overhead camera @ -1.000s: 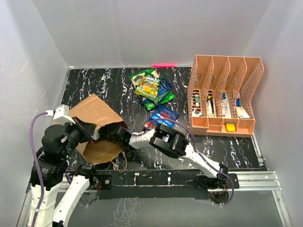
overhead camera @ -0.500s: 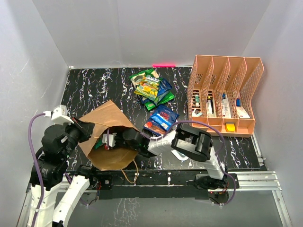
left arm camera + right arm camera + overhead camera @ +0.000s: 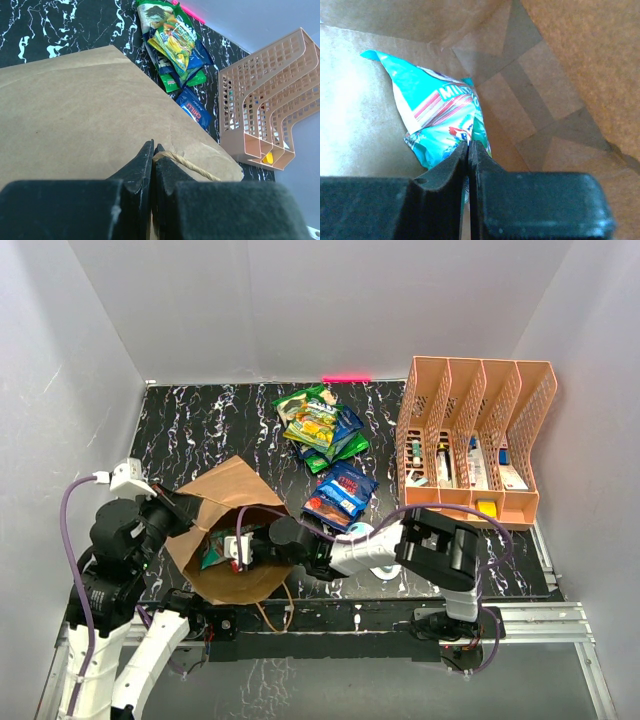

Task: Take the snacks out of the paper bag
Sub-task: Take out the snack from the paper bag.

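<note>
The brown paper bag (image 3: 232,495) lies on its side at the near left, mouth facing right. My left gripper (image 3: 152,150) is shut on the bag's upper edge by its twisted handle (image 3: 192,167), holding the mouth up. My right gripper (image 3: 469,145) is inside the bag, shut on the edge of a teal-green snack packet (image 3: 440,117), which also shows in the top view (image 3: 218,545) at the bag's mouth. A pile of snacks (image 3: 320,427) lies at the back centre, and a blue-and-red packet (image 3: 343,490) lies nearer.
A peach mesh file organizer (image 3: 472,445) with small boxes stands at the right. A white-and-teal oval pack (image 3: 372,540) lies by the right arm. A loose bag handle (image 3: 272,610) loops at the table's near edge.
The bag has shifted right and its mouth has opened. My right gripper has drawn back toward the mouth with the teal-green packet. The right arm's elbow has swung right.
</note>
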Action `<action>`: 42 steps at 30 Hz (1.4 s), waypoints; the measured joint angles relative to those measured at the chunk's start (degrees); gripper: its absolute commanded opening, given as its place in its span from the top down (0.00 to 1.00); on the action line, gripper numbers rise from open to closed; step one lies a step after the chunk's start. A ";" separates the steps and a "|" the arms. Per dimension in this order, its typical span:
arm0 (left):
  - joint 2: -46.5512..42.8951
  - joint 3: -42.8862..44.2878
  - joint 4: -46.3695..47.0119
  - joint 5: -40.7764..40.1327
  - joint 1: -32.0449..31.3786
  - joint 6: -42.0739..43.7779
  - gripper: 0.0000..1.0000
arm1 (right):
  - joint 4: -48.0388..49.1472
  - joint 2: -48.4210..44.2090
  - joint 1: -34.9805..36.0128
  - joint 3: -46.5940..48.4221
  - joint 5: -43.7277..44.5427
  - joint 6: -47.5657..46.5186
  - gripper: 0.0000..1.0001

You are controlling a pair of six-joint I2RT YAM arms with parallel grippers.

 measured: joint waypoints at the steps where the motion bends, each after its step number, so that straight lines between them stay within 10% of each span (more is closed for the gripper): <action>1: 0.07 -0.13 0.02 0.11 0.00 -0.11 1.00 | -0.96 -0.72 0.07 0.00 -0.31 -0.96 0.93; 18: 0.13 -1.25 0.66 1.70 -0.02 -0.31 1.00 | -5.22 -0.76 1.77 -1.44 -0.83 -5.97 0.90; 26: 0.15 -1.25 0.61 3.37 0.00 0.17 1.00 | -4.15 5.77 0.94 3.48 -1.09 -6.54 0.33; 31: 0.15 -1.25 0.50 4.11 -0.02 0.55 1.00 | -4.28 6.88 0.24 3.65 -1.46 -7.37 0.15; 42: 0.13 -1.25 0.52 5.27 -0.02 0.81 1.00 | -5.86 12.35 -0.59 9.51 -1.70 -11.30 0.23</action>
